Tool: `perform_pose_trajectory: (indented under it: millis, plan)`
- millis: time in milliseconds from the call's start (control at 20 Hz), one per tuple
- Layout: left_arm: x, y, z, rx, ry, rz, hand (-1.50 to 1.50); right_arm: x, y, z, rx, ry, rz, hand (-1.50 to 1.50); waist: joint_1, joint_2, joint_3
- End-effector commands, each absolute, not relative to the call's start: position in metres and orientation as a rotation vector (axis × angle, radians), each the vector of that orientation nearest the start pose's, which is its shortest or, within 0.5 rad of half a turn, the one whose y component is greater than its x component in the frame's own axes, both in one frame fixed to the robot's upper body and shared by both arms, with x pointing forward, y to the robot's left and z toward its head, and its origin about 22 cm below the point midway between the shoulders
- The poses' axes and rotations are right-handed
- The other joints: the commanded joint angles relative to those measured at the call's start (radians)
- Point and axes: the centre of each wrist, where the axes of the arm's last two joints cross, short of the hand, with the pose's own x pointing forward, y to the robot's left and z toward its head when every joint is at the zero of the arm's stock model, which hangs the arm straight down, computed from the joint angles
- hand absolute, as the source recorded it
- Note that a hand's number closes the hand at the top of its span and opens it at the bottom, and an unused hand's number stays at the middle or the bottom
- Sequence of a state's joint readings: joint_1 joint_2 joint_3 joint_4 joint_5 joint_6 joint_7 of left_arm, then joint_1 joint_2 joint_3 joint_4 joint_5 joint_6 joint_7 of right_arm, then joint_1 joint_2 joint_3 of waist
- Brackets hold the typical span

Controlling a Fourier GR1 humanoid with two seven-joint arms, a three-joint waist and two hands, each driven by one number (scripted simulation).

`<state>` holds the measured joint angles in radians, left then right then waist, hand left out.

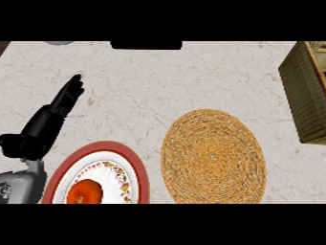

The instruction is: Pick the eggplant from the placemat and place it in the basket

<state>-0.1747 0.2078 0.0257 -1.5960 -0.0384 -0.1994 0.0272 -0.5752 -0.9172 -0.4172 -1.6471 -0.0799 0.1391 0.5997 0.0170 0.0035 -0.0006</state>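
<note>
Looking steeply down in the head view, the pale marbled counter (158,81) carries three main items. A round woven placemat (213,157) lies at centre right, and no eggplant shows on it. A woven basket (308,98) stands at the right edge, partly cut off by the frame, and no eggplant shows in the small part of its interior that is visible. A red-rimmed plate (68,165) at lower left, well apart from the basket, holds a round red-orange fruit (85,192).

The left hand (49,119) rests at the left beside the plate, fingers straight and pointing up the counter, holding nothing. The right hand does not show. The eggplant appears nowhere, so its position cannot be told. Judged from the mat, the pick seems done. Placement in the basket cannot be confirmed.
</note>
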Motion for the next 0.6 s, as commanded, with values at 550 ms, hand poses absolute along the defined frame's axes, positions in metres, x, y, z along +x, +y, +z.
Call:
perform_pose_trajectory:
  millis: [550]
  plan:
    - [0.274, 0.263, 0.040, 0.032, -1.687, -0.383, 0.00, 0.329, -0.458, 0.259, -0.910, -1.725, 0.203, 1.50, -0.003, 0.000, 0.001]
